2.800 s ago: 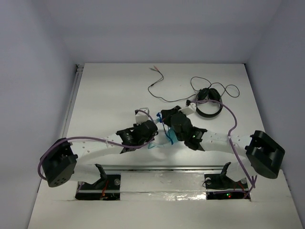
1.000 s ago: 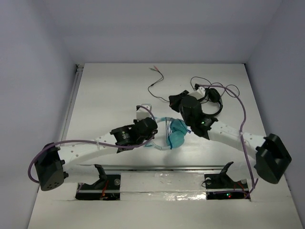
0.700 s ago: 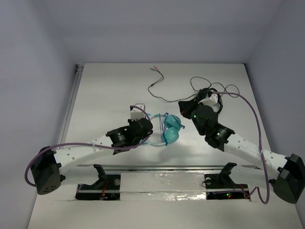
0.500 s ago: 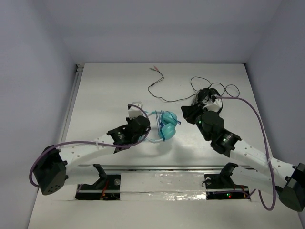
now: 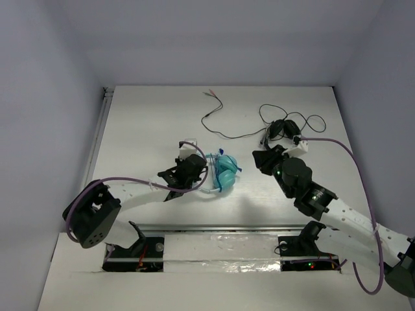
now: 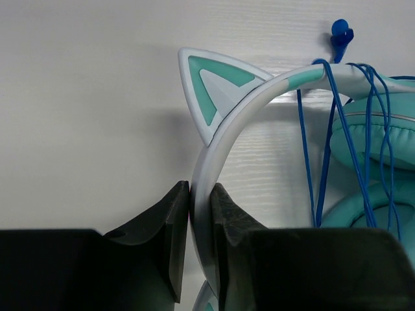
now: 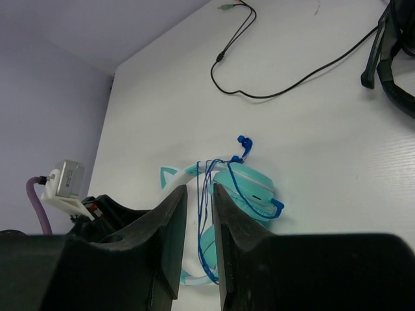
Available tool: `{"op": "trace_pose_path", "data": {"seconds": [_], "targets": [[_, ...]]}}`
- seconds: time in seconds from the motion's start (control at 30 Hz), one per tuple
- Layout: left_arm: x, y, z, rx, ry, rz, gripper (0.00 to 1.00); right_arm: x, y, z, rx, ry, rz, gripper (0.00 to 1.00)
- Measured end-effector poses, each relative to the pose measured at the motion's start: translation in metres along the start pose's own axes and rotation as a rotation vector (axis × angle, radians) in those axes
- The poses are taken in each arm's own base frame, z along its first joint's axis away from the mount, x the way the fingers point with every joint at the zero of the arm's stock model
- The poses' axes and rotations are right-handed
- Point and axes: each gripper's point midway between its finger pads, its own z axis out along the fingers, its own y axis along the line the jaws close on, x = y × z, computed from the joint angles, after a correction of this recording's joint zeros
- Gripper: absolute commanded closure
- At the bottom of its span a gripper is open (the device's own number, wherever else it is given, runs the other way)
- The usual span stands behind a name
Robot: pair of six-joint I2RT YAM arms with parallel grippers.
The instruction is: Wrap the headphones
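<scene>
The turquoise headphones lie on the table at the centre, with the thin blue cable wound around the headband and ear cups. My left gripper is shut on the pale headband, just below a cat-ear point. The jaws clamp it from both sides. My right gripper hovers to the right of the headphones, apart from them. Its jaws stand a narrow gap apart and hold nothing. The headphones show far below through that gap.
Black headphones with a looped black cable lie at the back right, just behind my right gripper. A thin black cable with a small plug runs across the back middle; it also shows in the right wrist view. A rail runs along the table's left edge.
My right gripper has drawn away from the turquoise headphones to the right and is now apart from them. My left gripper has kept hold of the headband and shifted the headphones slightly back and left.
</scene>
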Motion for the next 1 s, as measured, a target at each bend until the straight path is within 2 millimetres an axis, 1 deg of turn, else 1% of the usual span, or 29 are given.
{"op": "trace_pose_path", "data": {"seconds": [0.03,0.1,0.13,0.23,0.3,0.33,0.4,0.43,0.47,0.5,0.57,0.6,0.63,0.7,0.8,0.87,0.93,1.0], "targets": [[0.000,0.000,0.000,0.001,0.000,0.000,0.77,0.000,-0.001,0.000,0.002,0.002,-0.003,0.70],[-0.004,-0.002,-0.001,0.010,-0.012,-0.014,0.73,0.001,-0.002,-0.001,0.005,0.005,-0.008,0.69],[-0.007,-0.004,-0.002,0.017,-0.023,-0.022,0.68,0.001,-0.003,-0.002,0.008,0.007,-0.012,0.68],[-0.022,-0.006,-0.011,0.039,-0.060,-0.052,0.63,-0.001,-0.003,-0.005,0.006,0.007,-0.019,0.68],[-0.034,-0.008,-0.019,0.058,-0.092,-0.077,0.61,-0.005,-0.003,-0.009,0.005,0.005,-0.024,0.64],[-0.037,-0.007,-0.023,0.062,-0.102,-0.084,0.54,-0.008,-0.001,-0.011,0.001,0.002,-0.026,0.57],[-0.049,-0.007,-0.033,0.080,-0.133,-0.109,0.50,-0.018,0.004,-0.017,-0.009,-0.010,-0.028,0.46],[-0.054,-0.006,-0.037,0.084,-0.143,-0.116,0.46,-0.024,0.008,-0.020,-0.019,-0.020,-0.027,0.38],[-0.059,-0.005,-0.043,0.090,-0.155,-0.125,0.43,-0.032,0.012,-0.024,-0.029,-0.032,-0.023,0.01],[-0.064,-0.004,-0.048,0.098,-0.164,-0.134,0.40,-0.041,0.017,-0.029,-0.042,-0.048,-0.013,0.00],[-0.076,-0.003,-0.061,0.118,-0.189,-0.154,0.22,-0.060,0.027,-0.039,-0.067,-0.082,-0.013,0.00],[-0.083,-0.003,-0.070,0.134,-0.204,-0.167,0.08,-0.068,0.031,-0.044,-0.078,-0.095,-0.008,0.00],[-0.092,-0.002,-0.079,0.151,-0.221,-0.180,0.01,-0.075,0.035,-0.049,-0.090,-0.108,-0.009,0.00],[-0.110,-0.001,-0.100,0.192,-0.263,-0.217,0.01,-0.086,0.041,-0.058,-0.117,-0.123,-0.014,0.00],[-0.145,0.005,-0.140,0.259,-0.348,-0.280,0.01,-0.092,0.045,-0.066,-0.142,-0.124,-0.013,0.00],[-0.165,0.013,-0.168,0.296,-0.407,-0.321,0.01,-0.090,0.042,-0.068,-0.130,-0.112,-0.022,0.00],[-0.182,0.022,-0.193,0.327,-0.461,-0.356,0.01,-0.082,0.033,-0.068,-0.096,-0.077,-0.040,0.00],[-0.192,0.030,-0.211,0.345,-0.498,-0.374,0.01,-0.077,0.028,-0.069,-0.073,-0.050,-0.053,0.00]]}}
